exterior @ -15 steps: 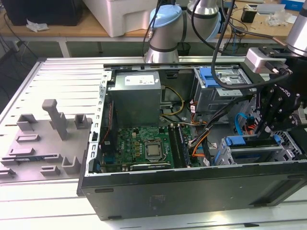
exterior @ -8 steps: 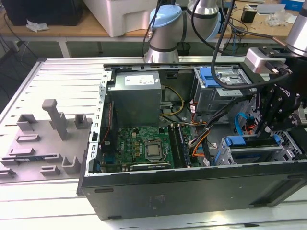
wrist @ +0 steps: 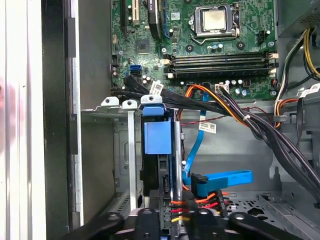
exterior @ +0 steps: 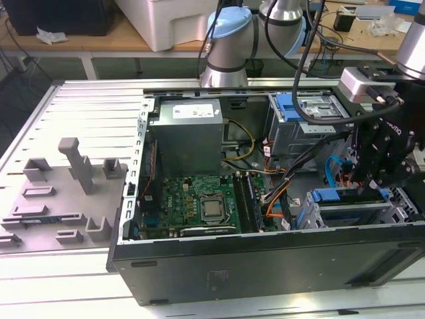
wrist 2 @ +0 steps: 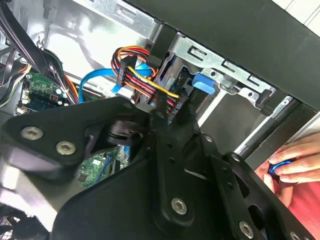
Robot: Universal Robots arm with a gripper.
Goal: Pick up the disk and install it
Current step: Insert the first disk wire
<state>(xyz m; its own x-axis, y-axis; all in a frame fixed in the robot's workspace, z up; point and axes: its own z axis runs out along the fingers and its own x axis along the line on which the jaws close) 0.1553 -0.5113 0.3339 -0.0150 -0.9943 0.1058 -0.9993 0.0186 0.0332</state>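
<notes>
Disk stands on edge in the drive cage, at 4 o'clock in the open case in the exterior view. Gripper sits directly over it. Fingers: cannot tell whether they are spread or closed on the disk.

Handling, judged: stiff, fairly heavy, shock-sensitive; hold by blue carrier frame edges, clear of the cable plugs.

Second wrist view adds a person's hand outside the case; first wrist view adds the motherboard.

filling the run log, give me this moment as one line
stage: installing | gripper: low over the drive cage, exterior view's right | disk: on edge in the cage slot, blue data cable loose | hand: at case edge
</notes>
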